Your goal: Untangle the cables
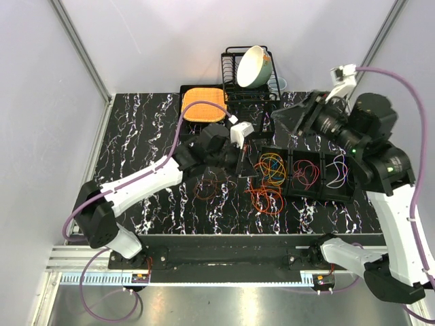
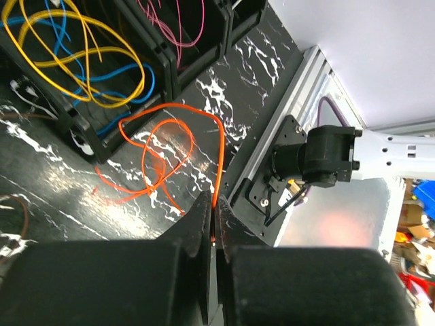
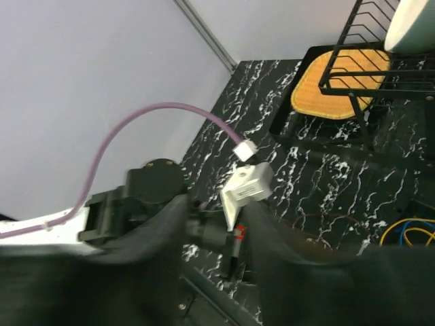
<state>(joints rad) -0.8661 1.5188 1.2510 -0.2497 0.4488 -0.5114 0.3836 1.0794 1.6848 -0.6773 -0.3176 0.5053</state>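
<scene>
Left gripper is clamped shut on the orange cable at lower centre, likely to drag it clear of the tray holding the yellow and blue cables. Right gripper is slightly parted and empty, parked upper right of the top view, out of the way.

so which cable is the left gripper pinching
The orange cable: a strand runs into the shut left gripper; the yellow, blue and pink ones lie loose in the tray.
</scene>
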